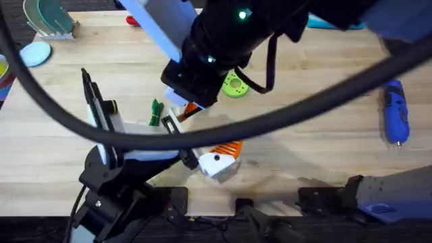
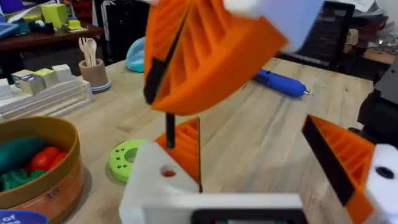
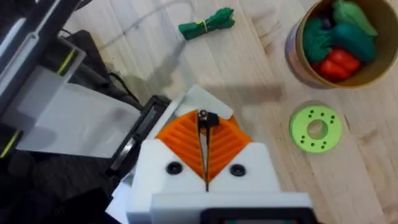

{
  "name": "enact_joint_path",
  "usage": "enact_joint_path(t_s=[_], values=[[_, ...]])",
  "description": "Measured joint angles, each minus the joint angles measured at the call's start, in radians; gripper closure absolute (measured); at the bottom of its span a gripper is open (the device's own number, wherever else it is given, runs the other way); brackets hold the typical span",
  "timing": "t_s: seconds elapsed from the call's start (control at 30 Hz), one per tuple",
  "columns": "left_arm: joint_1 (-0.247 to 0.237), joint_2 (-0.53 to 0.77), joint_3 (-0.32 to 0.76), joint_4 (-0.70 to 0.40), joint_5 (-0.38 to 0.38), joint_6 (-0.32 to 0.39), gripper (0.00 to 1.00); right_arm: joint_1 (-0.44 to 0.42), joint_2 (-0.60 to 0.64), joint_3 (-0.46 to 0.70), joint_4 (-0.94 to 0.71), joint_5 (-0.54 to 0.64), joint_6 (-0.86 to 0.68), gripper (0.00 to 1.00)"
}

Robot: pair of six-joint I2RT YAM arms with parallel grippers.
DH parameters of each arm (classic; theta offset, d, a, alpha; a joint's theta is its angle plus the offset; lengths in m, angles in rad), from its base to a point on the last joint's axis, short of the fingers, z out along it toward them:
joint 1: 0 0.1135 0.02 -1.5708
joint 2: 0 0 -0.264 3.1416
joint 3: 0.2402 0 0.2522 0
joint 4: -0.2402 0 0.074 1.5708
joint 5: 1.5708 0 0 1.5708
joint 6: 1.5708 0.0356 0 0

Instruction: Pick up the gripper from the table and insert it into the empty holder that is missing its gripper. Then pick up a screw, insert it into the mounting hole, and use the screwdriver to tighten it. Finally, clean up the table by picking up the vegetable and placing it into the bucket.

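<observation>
Pressed together, my right gripper [image 3: 205, 134] pinches a thin dark screw [image 3: 204, 118] tip-down just above the empty holder [image 2: 152, 180], which my spread left gripper [image 2: 255, 152] offers up with the gripper [image 2: 188, 146] seemingly seated, so the screw can meet the mounting hole [image 2: 168, 172]

Blue screwdriver [image 1: 395, 112], dark green vegetable [image 3: 207, 23]

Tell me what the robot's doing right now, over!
Right gripper shut on screw, close over mounting hole. Left gripper open. Vegetable on table, outside bucket. Screwdriver lying off aside.
</observation>
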Motion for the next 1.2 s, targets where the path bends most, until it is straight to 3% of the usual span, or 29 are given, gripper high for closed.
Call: enact_joint_path(t_s=[1.2], values=[[0.0, 0.0, 0.0, 0.0, 0.0, 0.0, 0.007, 0.0, 0.065, 0.0, -0.032, 0.0, -0.008, 0.995]])
